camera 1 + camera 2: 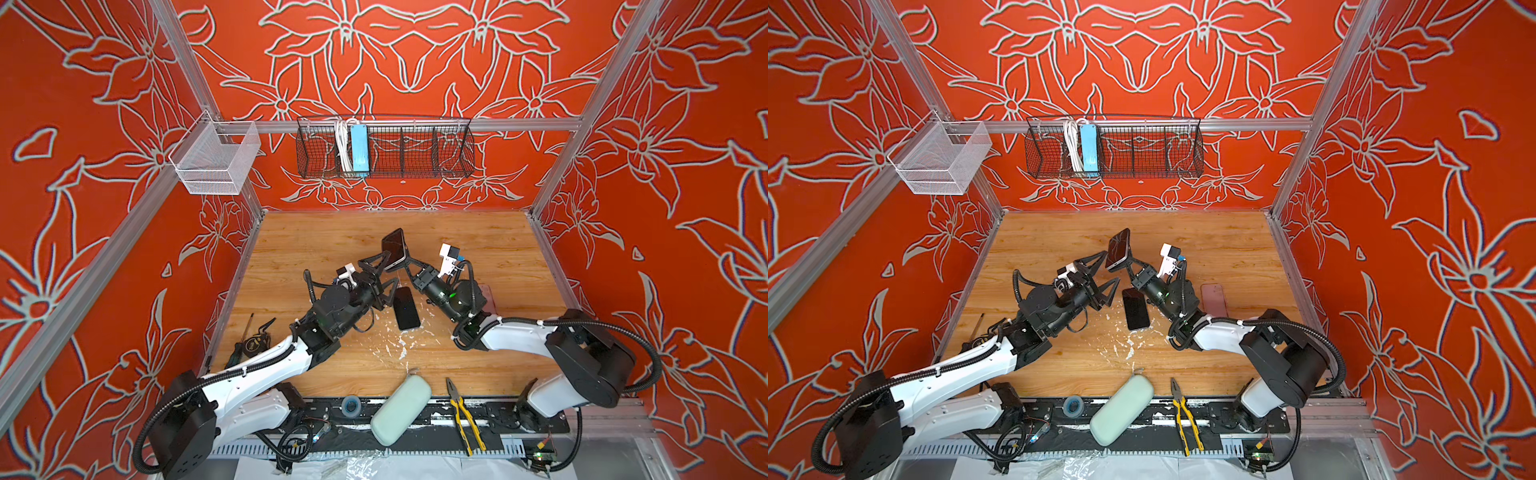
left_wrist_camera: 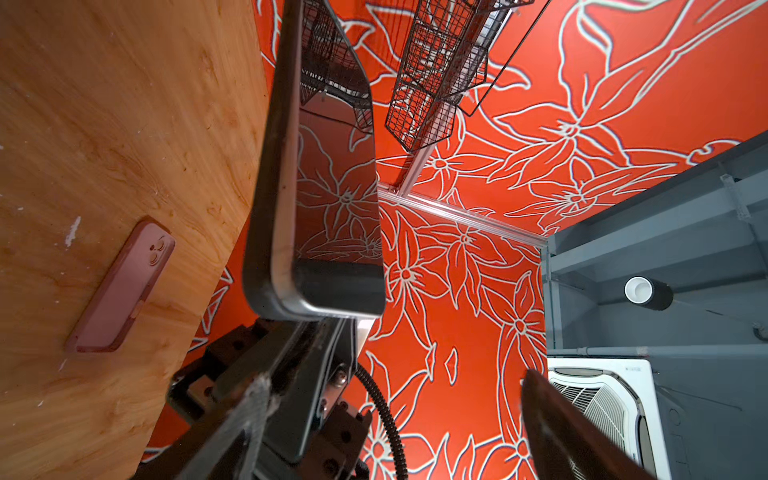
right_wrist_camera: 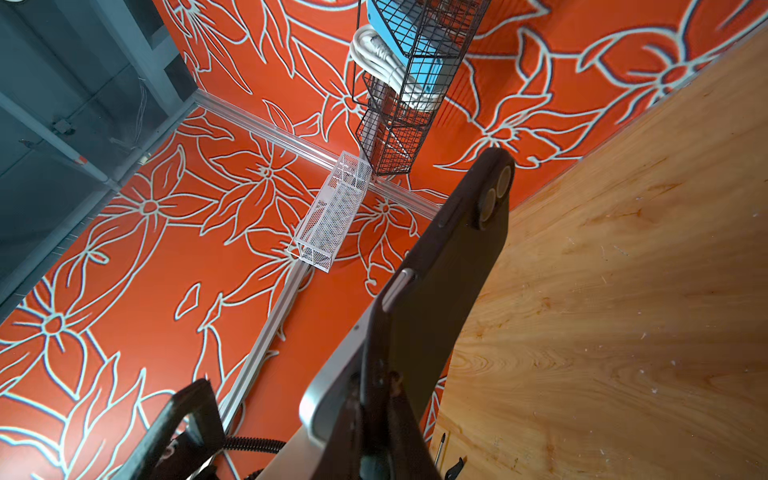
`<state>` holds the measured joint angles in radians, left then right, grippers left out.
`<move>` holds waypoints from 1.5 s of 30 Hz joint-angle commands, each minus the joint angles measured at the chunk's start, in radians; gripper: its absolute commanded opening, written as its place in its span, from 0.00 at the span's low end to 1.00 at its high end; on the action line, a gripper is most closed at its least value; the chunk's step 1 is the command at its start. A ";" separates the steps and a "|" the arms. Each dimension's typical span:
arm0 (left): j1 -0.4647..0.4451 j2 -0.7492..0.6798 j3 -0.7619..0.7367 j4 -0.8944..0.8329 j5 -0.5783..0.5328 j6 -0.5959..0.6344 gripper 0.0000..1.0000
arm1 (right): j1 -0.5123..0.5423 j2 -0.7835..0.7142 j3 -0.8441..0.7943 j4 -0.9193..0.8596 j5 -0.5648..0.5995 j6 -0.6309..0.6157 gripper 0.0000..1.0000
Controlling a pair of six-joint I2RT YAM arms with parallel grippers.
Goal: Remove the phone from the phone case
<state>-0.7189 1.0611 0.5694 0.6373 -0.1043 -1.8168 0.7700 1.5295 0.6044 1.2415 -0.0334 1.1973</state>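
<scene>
A phone [image 1: 395, 247] [image 1: 1118, 248] in a dark phone case [image 3: 449, 282] stands tilted in the air over the middle of the table. My right gripper [image 1: 405, 266] [image 3: 374, 382] is shut on the case's lower corner, where the phone's silver edge [image 3: 332, 374] shows beside the case's rim. In the left wrist view the glossy screen [image 2: 336, 199] reflects the wallpaper. My left gripper [image 1: 388, 270] [image 2: 399, 415] is open wide just left of the phone's lower end, with nothing between its fingers [image 2: 249, 415].
A bare black phone [image 1: 406, 307] lies flat below the grippers, and a pink cased phone [image 1: 1213, 299] [image 2: 124, 286] to the right. A green pouch [image 1: 401, 409], pliers [image 1: 465, 415] and tape roll [image 1: 350, 405] sit at the front edge. Hand tools [image 1: 249, 340] lie left.
</scene>
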 commanded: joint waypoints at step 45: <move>0.029 0.085 0.090 0.009 0.046 -0.237 0.81 | 0.014 -0.016 -0.016 0.084 -0.012 -0.057 0.00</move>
<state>-0.6937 1.1622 0.6395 0.6361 -0.0669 -2.0384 0.7750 1.5139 0.5877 1.2385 -0.0341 1.1519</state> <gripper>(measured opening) 0.813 0.105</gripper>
